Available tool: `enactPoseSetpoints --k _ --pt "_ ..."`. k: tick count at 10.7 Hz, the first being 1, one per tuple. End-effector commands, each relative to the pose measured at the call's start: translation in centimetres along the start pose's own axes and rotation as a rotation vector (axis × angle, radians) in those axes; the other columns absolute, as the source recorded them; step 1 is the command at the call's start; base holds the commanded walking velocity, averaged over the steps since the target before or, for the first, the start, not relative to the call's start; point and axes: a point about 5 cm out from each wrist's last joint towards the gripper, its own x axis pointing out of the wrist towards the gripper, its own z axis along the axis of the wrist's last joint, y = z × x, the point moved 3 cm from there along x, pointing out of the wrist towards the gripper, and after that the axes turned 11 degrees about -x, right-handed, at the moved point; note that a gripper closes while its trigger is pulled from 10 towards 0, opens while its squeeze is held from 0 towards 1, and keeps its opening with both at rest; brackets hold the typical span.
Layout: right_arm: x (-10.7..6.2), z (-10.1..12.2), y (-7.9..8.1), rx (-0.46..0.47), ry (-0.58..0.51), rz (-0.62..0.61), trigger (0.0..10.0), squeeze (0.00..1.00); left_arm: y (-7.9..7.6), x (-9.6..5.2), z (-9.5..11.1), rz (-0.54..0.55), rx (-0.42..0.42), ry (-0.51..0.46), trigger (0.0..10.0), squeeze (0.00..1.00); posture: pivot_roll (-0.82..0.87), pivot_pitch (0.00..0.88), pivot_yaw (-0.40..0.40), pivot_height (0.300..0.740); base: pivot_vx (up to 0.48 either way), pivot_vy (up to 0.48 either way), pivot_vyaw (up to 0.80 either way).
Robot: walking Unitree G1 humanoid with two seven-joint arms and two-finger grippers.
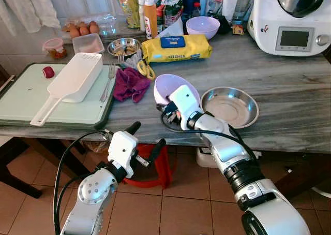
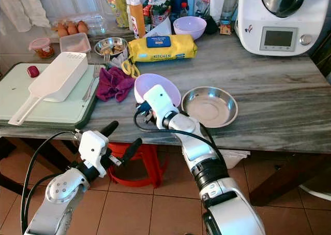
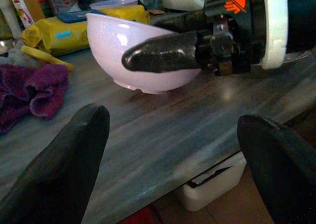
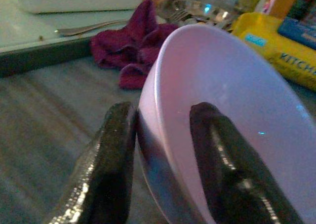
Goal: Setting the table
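A lilac bowl (image 1: 170,85) is tilted a little near the front edge of the grey marble table (image 1: 289,105), its base down at the tabletop. My right gripper (image 4: 163,145) is shut on the bowl's near rim, one finger (image 4: 224,165) inside and one outside. A steel dish (image 1: 230,106) sits just right of the bowl, and a fork (image 1: 108,79) lies on the green board (image 1: 20,98) to the left. My left gripper (image 1: 148,135) hangs open just in front of the table's front edge, pointing at the bowl (image 3: 118,41), with nothing between its fingers.
A purple cloth (image 1: 130,85) and yellow scissors (image 1: 146,69) lie left of the bowl. A white scoop (image 1: 72,82) rests on the board. Further back are a yellow wipes pack (image 1: 176,47), a second lilac bowl (image 1: 202,26), bottles and a kitchen machine (image 1: 292,20). A red stool (image 1: 160,165) stands under the table.
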Motion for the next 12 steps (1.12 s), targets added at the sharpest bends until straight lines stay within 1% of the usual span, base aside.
enactPoseSetpoints --k 1,2,3,7,10,11,12 --pt "0.3 1.7 -1.0 -0.026 -0.049 -0.036 10.0 1.0 0.0 0.0 0.0 -0.008 0.004 0.004 10.0 0.0 -0.09 0.1 0.058 0.74 0.0 0.0 0.0" --pt "0.3 2.3 -1.7 -0.031 -0.066 -0.063 10.0 1.0 0.0 0.1 0.0 -0.008 0.004 0.007 10.0 0.0 -0.09 0.096 0.058 0.74 0.0 0.0 0.0" --pt "0.3 3.0 -2.0 -0.029 -0.082 -0.073 10.0 1.0 0.0 0.2 -0.1 -0.009 0.006 0.009 10.0 0.0 -0.09 0.092 0.059 0.74 0.0 0.0 0.0" --pt "0.4 2.5 -1.3 -0.025 -0.067 -0.051 10.0 1.0 0.1 0.4 -0.2 -0.007 0.01 0.015 10.0 0.0 -0.09 0.088 0.059 0.74 0.0 0.0 0.0" --pt "0.0 2.6 -0.9 -0.021 -0.086 -0.062 10.0 1.0 0.0 0.4 -0.3 -0.007 0.008 0.017 10.0 0.0 -0.09 0.084 0.056 0.74 0.0 0.0 0.0" --pt "-0.3 2.6 -1.1 -0.026 -0.092 -0.093 10.0 1.0 0.1 0.5 -0.3 -0.008 0.008 0.016 10.0 0.0 -0.1 0.081 0.056 0.74 0.0 0.0 0.0" --pt "-1.0 3.4 -2.1 -0.068 -0.129 -0.175 10.0 1.0 0.0 0.6 -0.2 -0.008 0.008 0.013 10.0 0.0 -0.1 0.078 0.056 0.74 0.0 0.0 0.0"
